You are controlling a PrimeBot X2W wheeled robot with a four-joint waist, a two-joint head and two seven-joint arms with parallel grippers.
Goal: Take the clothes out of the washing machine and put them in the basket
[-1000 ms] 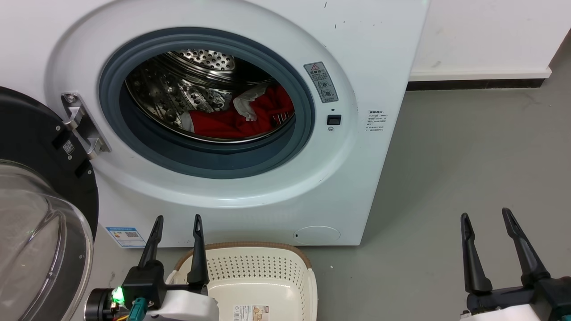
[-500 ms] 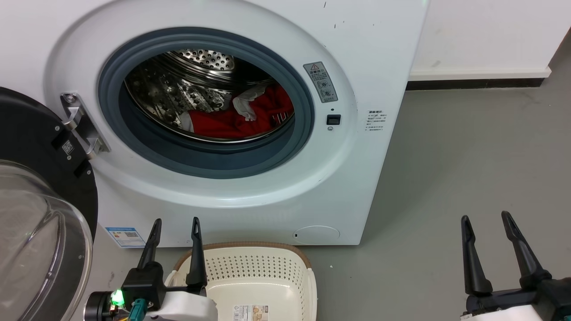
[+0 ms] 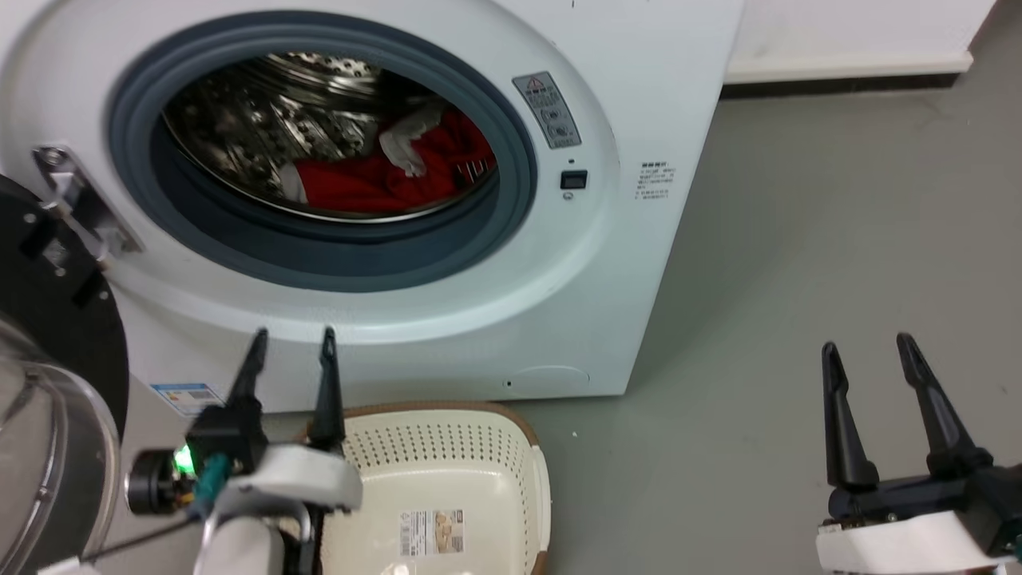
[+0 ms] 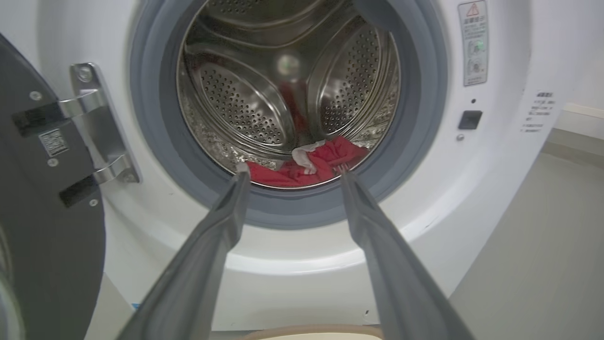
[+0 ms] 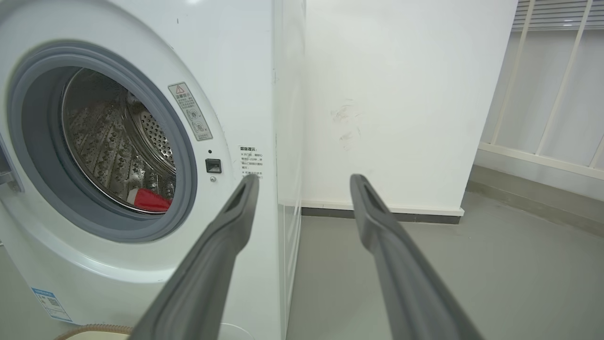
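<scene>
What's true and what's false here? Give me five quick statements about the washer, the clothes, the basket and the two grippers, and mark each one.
1. The clothes lie inside the drum of the washing machine. True.
2. The machine's door is shut. False: it is swung open at the left.
3. The basket has clothes in it. False: only a paper label shows on its base.
4. The left gripper has its fingers apart and holds nothing. True.
5. The right gripper reaches into the drum. False: it hangs open over the grey floor, to the right of the machine.
</scene>
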